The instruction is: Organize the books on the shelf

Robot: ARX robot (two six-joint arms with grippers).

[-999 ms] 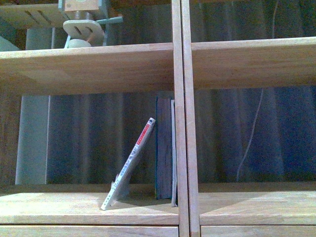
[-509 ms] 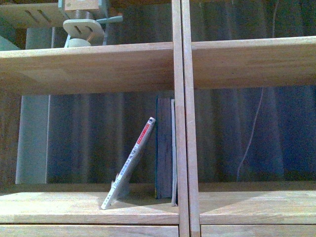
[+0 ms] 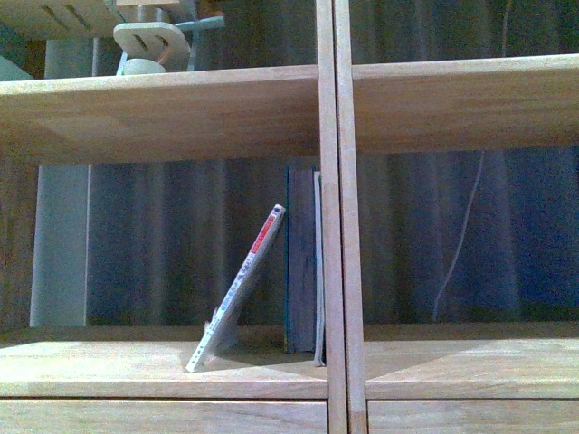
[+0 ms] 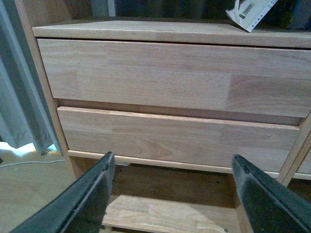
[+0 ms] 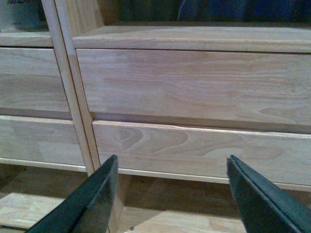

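Shelving unit: pale natural wood with visible grain, square open-backed bays, upright central divider mid-frame. Left bay, lower centre: thin paperback, white spine with red band, tilted, its top leaning against a thicker dark teal book standing upright; thin pale book upright between the teal book and the divider. Plain flat drawer fronts below. Left gripper: dark tapered fingers spread wide, empty. Right gripper: likewise apart, empty.
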